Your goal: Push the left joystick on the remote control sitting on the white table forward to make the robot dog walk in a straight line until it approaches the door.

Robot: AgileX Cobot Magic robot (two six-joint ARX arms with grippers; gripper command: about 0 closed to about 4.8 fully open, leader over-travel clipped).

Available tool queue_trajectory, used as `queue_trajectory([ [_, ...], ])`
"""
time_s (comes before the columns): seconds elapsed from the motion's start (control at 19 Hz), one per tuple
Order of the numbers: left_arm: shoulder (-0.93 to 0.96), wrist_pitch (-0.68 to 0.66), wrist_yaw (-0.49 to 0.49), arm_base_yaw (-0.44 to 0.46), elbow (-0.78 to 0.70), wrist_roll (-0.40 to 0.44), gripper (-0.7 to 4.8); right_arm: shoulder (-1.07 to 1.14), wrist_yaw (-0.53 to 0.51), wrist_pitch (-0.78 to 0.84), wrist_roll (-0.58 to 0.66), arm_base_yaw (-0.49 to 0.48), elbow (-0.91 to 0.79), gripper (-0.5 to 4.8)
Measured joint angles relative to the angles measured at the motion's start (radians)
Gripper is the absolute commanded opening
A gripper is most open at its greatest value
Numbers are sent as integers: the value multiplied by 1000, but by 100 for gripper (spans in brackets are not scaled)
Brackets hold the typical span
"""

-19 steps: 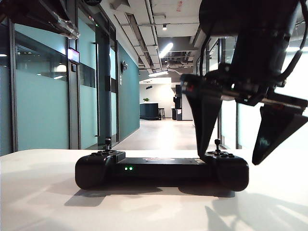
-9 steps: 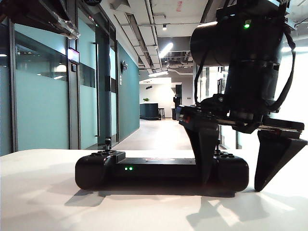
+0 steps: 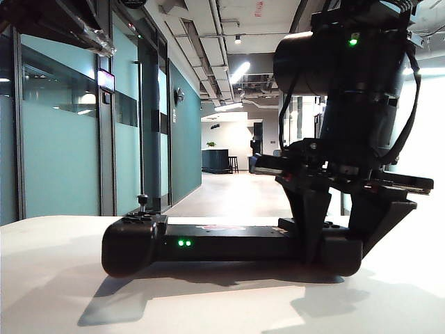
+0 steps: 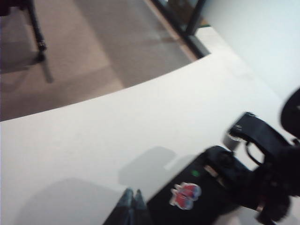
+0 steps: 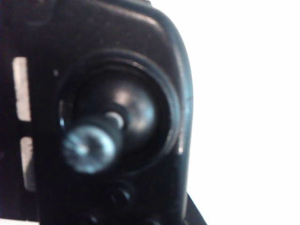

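Remote control [image 3: 229, 245] sits clamped inside right gripper [image 3: 344, 240].

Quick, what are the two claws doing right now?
Right gripper: clamped around the remote control's right end.
Left gripper: shut, holding nothing, above the white table.

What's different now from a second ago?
The right gripper came down and closed its fingers around the right lobe of the remote control, which has slid a bit left and tilted, its left end raised. The left joystick is untouched, and the left gripper hangs apart above the white table.
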Motion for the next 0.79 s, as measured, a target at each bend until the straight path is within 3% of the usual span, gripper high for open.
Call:
queue_trajectory([
  [0.11,3,0,61,0,0,22,-5,0,-1,0,57,1,0,113],
  [0.21,27,0,130,0,-2,95,-5,-1,2,-7,94,2,1,113],
  [0.47,121,8,169,0,-62,212,-5,-4,82,-86,138,3,3,113],
  [0.63,195,75,286,0,-116,278,-5,-4,84,-88,175,3,3,113],
  [0.79,263,105,317,1,-119,322,-5,-4,85,-89,181,3,3,113],
])
